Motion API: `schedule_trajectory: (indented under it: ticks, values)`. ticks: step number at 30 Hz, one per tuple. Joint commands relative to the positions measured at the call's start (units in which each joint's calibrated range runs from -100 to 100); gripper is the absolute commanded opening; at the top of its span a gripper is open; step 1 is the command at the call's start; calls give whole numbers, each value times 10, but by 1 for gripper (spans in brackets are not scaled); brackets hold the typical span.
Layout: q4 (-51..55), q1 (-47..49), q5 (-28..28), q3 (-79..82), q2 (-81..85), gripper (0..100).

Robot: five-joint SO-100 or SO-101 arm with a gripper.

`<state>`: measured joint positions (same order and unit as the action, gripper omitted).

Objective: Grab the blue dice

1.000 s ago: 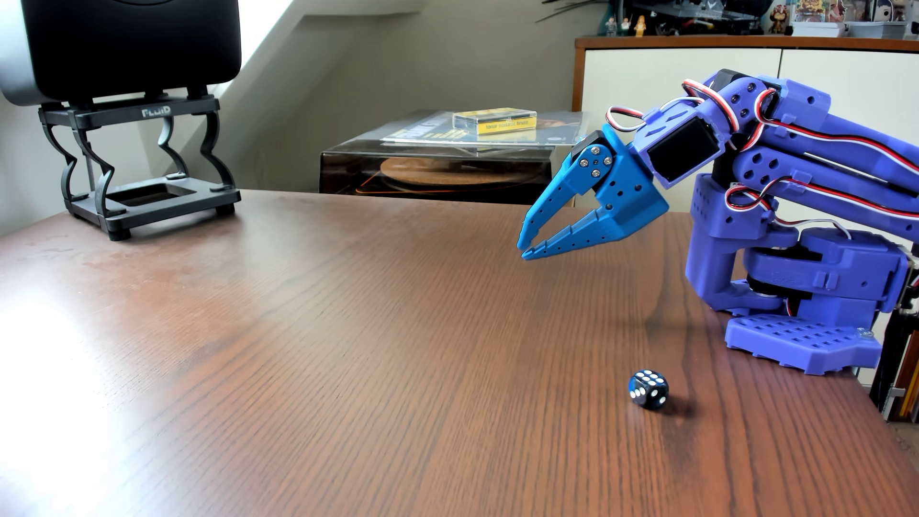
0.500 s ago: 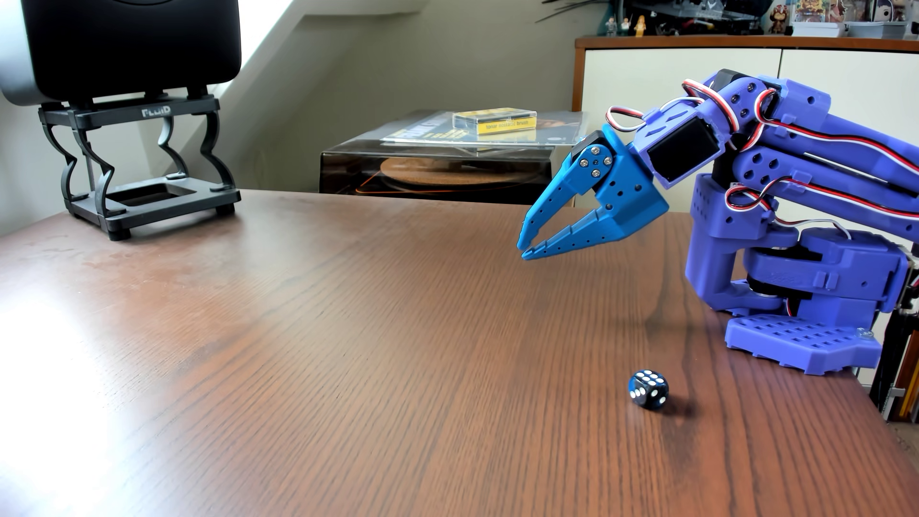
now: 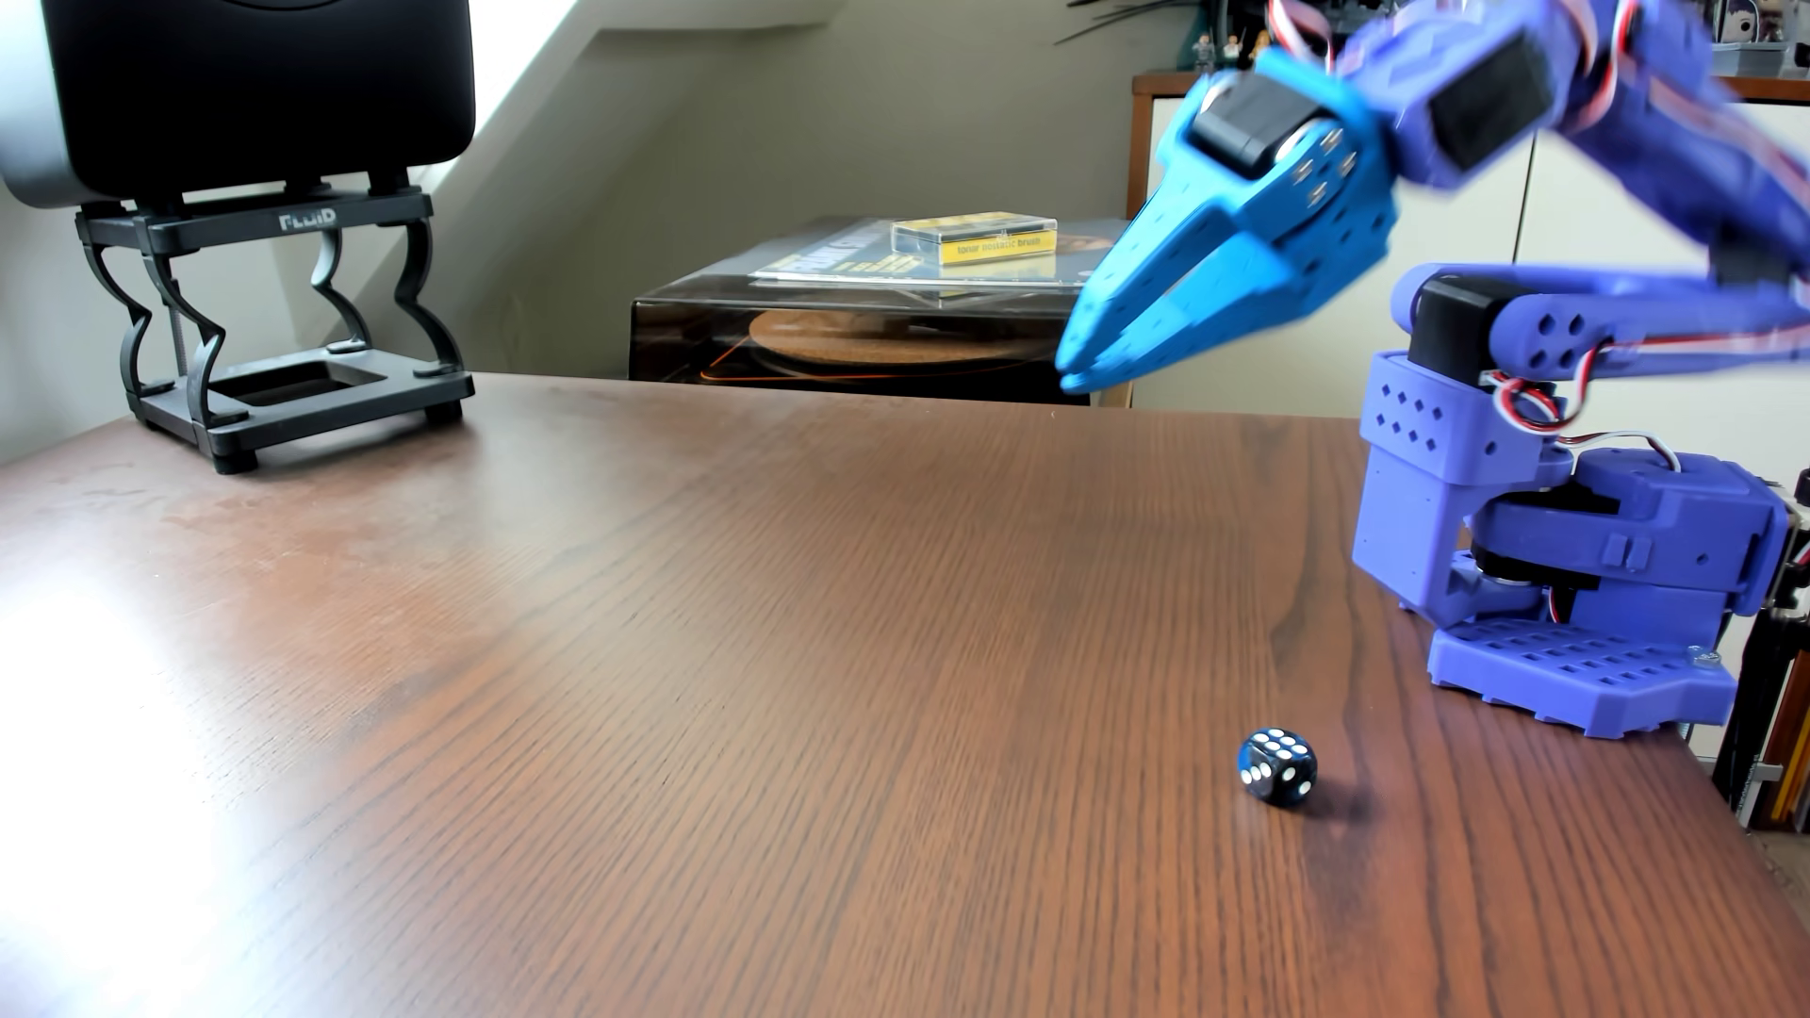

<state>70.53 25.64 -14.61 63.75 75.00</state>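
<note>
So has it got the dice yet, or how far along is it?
Nothing is done: the dice sits untouched on the table. In hand: the gripper hangs high above the table, blurred, tips nearly together, empty. Left: come down over the dice, open, close on it.

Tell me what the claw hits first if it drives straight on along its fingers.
Probably the bare table: the claw points down-left in this view, well clear of the blue dice. Depth is uncertain.

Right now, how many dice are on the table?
1. The blue dice sits on the wooden table near its right front, in front of the arm's base, well below the raised gripper. None seems hidden.
</note>
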Motion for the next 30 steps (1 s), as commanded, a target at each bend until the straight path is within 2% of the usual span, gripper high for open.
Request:
schedule_trajectory:
  ticks: [1,6,11,15,20,25,30]
  values:
    - [101,63,-56,-155,-173,2]
    - [166,115,-79,-117,-206,2]
    - [132,112,-102,-18,-207,2]
    - [113,123,-104,-5,-208,2]
    - [113,188,-114,-5,-213,2]
    - [114,267,-123,-5,-213,8]
    - [111,322,-129,-12,-215,9]
